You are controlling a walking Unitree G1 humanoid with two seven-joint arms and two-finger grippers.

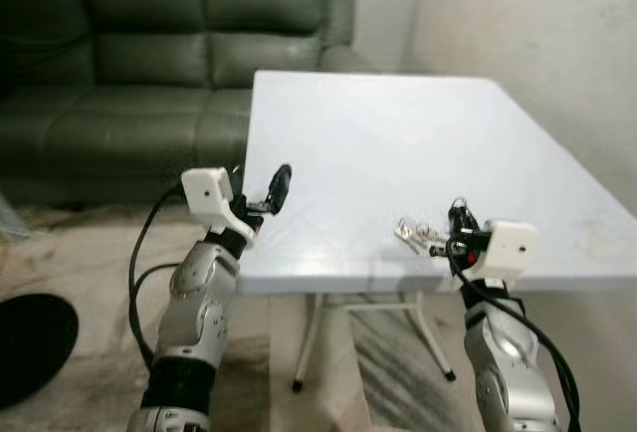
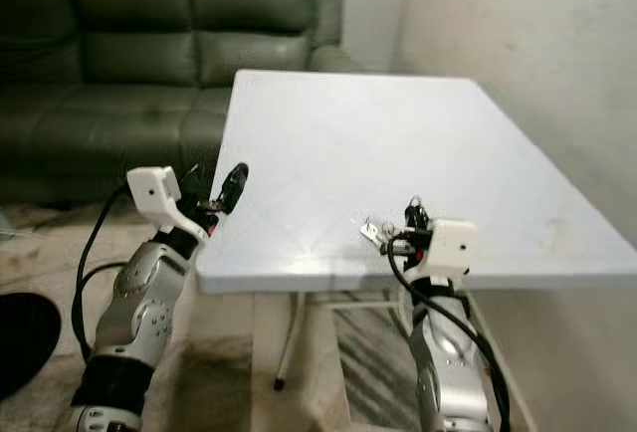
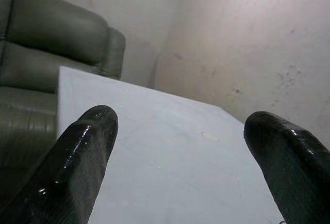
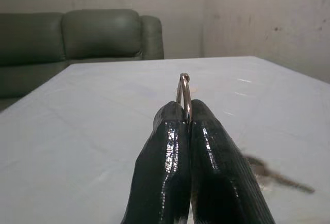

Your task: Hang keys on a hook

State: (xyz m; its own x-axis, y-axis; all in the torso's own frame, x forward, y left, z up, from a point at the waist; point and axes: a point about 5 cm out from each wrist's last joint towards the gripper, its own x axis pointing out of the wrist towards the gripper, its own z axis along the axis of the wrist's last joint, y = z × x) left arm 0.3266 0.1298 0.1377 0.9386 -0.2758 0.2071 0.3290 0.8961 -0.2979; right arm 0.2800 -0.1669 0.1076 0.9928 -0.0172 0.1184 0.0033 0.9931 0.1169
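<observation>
We stand before a pale plaster wall (image 1: 557,34) and a dark green leather sofa (image 1: 149,44), with a white rectangular folding table (image 1: 398,143) reaching away from us.

In the left eye view, our right gripper (image 1: 460,225) sits at about five o'clock, just over the table's near edge, clamped on a steel ring (image 1: 418,236) alone, while the loose silver keys toward nine o'clock seem to rest on the tabletop. Our left gripper (image 1: 271,193) hovers at about eight o'clock beside the table's near left corner, touching nothing.

The right eye view shows the same layout: the ring at our right fingertips, the keys on the table beside the gripper, the left arm raised beside the corner.

In the left wrist view, our two black fingers (image 3: 77,167) stand wide apart and empty, looking across the bare tabletop toward the wall.

In the right wrist view, our fingers (image 4: 170,167) are pressed tight together with the thin ring standing upright between their tips at twelve o'clock; one key lies blurred on the surface at four o'clock.

We see no hook yet. We judge the grasp made, so we should lift straight up, keep the pinch firm and the ring upright so its open loop can later face the hook, and move slowly so the ring does not tilt.
</observation>
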